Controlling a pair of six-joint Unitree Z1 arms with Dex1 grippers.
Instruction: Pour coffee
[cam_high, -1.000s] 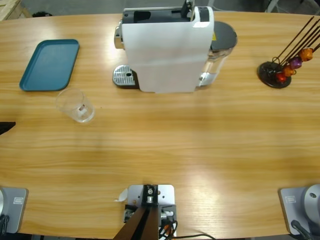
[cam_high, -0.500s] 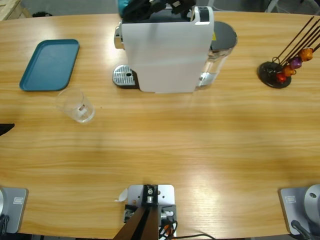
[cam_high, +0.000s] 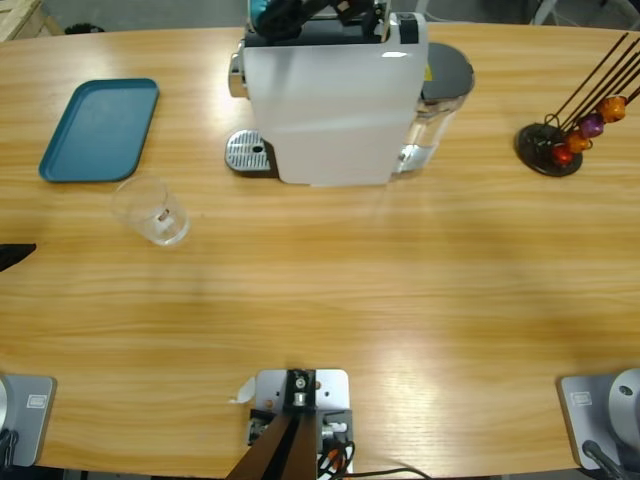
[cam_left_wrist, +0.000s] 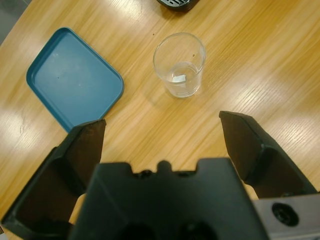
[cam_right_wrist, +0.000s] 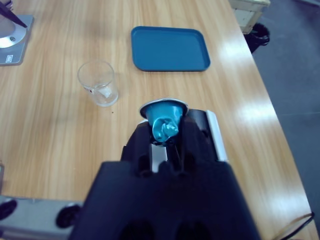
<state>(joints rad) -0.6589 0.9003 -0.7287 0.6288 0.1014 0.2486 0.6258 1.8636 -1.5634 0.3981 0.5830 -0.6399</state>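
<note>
A blue tray (cam_high: 99, 129) lies at the table's ten o'clock, with an empty clear glass (cam_high: 151, 211) just beside it toward five o'clock. The left gripper (cam_left_wrist: 165, 140) hangs wide open off to their left. At twelve o'clock, the right gripper (cam_right_wrist: 165, 131) pinches a teal capsule (cam_right_wrist: 163, 120) over the white coffee machine (cam_high: 330, 95). No coffee shows anywhere.

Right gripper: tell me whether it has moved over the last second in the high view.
Yes. The right gripper, absent a second ago, now shows above the coffee machine's top edge, holding a teal capsule; since half a second ago it has edged slightly right.
</note>
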